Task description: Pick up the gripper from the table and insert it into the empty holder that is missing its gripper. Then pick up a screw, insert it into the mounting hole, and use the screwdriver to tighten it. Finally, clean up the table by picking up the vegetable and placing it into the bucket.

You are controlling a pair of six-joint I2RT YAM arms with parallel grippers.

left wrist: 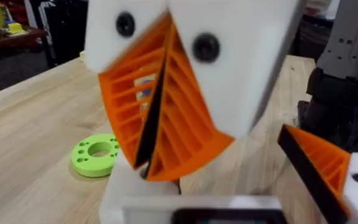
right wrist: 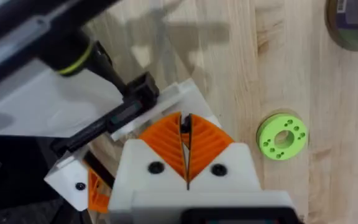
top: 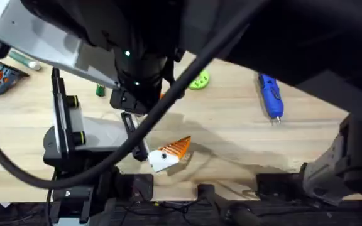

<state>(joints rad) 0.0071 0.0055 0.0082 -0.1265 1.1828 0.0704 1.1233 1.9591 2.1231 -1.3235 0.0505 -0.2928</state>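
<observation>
The left claw (left wrist: 160, 124) and the right claw (right wrist: 186, 146) both stood closed above the bench (top: 231, 132), the right one holding a small dark screw, while the screwdriver (top: 271, 95) lay well apart, apparently awaiting the tightening step.

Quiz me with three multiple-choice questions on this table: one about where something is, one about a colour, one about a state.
1. In the overhead view, where is the screwdriver relative to the round disc?
A. To its left
B. To its right
C. On top of it

2. What colour is the round disc?
A. Lime green
B. Red
C. White

3. How is the screwdriver placed?
A. Standing upright
B. Held in a pincer
C. Lying flat on the table

Answers:
1 B, the blue tool lies toward the right side, with the disc nearer the middle.
2 A, it shows bright lime green in all three views.
3 C, it rests lengthwise on the wood with nothing touching it.
</observation>
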